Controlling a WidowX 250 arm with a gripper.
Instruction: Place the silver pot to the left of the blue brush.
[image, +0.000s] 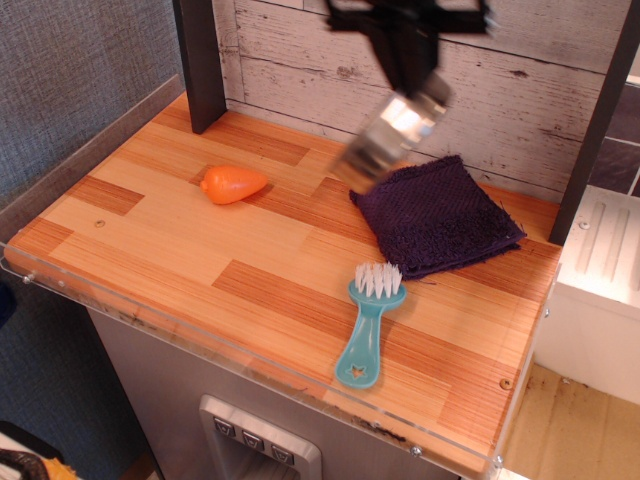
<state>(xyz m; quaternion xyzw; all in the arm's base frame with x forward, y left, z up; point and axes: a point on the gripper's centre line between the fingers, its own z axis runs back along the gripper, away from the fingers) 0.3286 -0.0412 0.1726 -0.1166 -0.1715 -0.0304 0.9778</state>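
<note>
The silver pot (385, 145) hangs blurred and tilted in the air, above the far-left corner of the purple cloth (437, 213). The gripper (415, 85) is clamped on its rim. We judge 1 step remains: carry it nearer and leftward, level it, and set it on bare wood just left of the blue brush (368, 321), clear of the orange carrot toy (232, 183).

silver pot (385, 145) is motion-blurred, upper centre of frame: rim, handle and tilt unreadable. gripper (408, 70) above it is blurred too and cut off by the top edge; can't tell how the jaws sit on the pot. Lower right table (180, 240) corner is just inside the frame.
</note>
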